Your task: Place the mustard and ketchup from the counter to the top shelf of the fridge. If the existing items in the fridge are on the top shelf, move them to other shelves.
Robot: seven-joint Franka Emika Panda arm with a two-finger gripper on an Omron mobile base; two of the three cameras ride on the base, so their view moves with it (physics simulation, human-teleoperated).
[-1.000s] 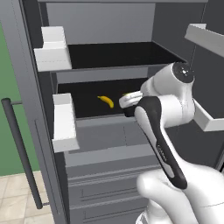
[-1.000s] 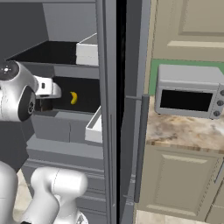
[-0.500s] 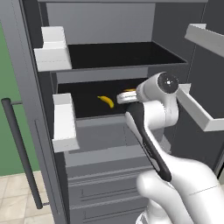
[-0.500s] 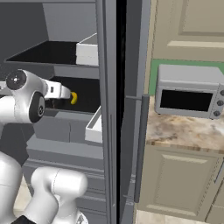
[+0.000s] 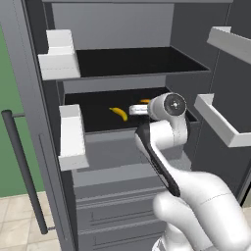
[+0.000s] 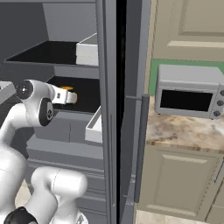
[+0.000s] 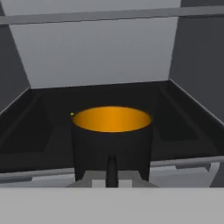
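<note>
Inside the open grey fridge (image 5: 29, 73), the white arm is reaching onto the black shelf one level below the top shelf (image 5: 137, 61), with its gripper (image 7: 112, 175) pointing toward the back wall. Its two grey fingers are sitting on either side of a single dark stub, the handle of the short dark cylinder with the orange top (image 7: 112, 135); they are holding the handle rather than wrapping around the cylinder. That cylinder is held upright over the lower shelf, its axis vertical and its orange top facing up, roughly in the middle of the shelf's width in the hand view. From the left base view only a sliver of its orange top (image 5: 145, 101) is peeking out behind the wrist, and from the right base view it (image 6: 66, 89) is showing just past the end of the hand. Left of it in the left base view, the small yellow banana (image 5: 118, 113) is lying flat on the same shelf, its long axis running slantwise from back-left to front-right. White door bins (image 5: 71, 135) are hanging on the open door. Beyond the fridge, a silver toaster oven (image 6: 188, 91) is sitting on the marbled counter (image 6: 183, 131).
</note>
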